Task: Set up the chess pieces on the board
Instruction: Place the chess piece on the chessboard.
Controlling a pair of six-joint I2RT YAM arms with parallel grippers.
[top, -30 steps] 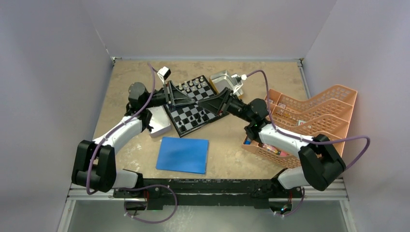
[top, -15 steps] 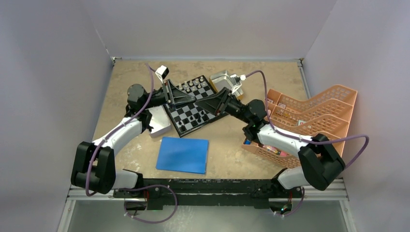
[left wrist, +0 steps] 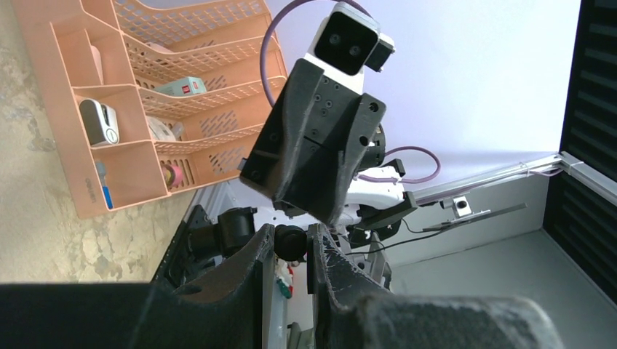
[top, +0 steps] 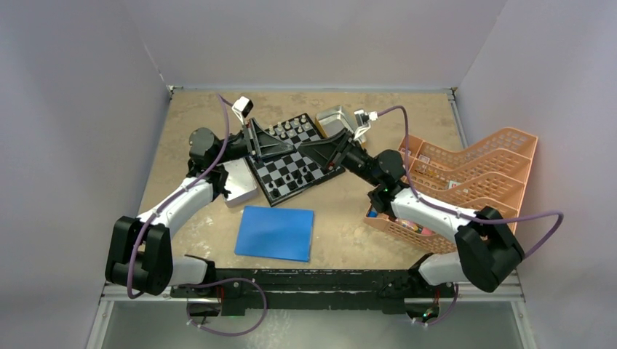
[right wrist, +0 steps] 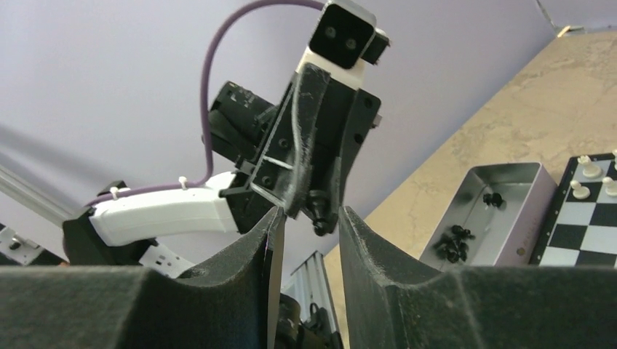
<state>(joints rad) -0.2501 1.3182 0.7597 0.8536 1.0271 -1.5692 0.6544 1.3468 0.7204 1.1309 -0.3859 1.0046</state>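
Observation:
The board [top: 281, 186] lies mid-table with several chess pieces [top: 289, 128] standing on it; its corner [right wrist: 582, 222] shows in the right wrist view with white pieces [right wrist: 586, 169]. Above the board my two grippers meet tip to tip. My left gripper [top: 275, 145] is shut on a small black chess piece [left wrist: 291, 242], which also hangs from its fingertips in the right wrist view [right wrist: 318, 218]. My right gripper [top: 311, 150] is open, one finger on each side of that piece with a gap on both sides [right wrist: 311, 212].
A metal tray [right wrist: 509, 182] [top: 239, 183] holding loose black pieces [right wrist: 452, 244] sits left of the board. Another metal tray [top: 333, 118] stands behind it. A blue sheet [top: 275, 233] lies in front. A pink basket rack [top: 473, 178] fills the right side.
My right gripper has risen slightly, its fingers still around the held piece. The left arm has shifted only slightly.

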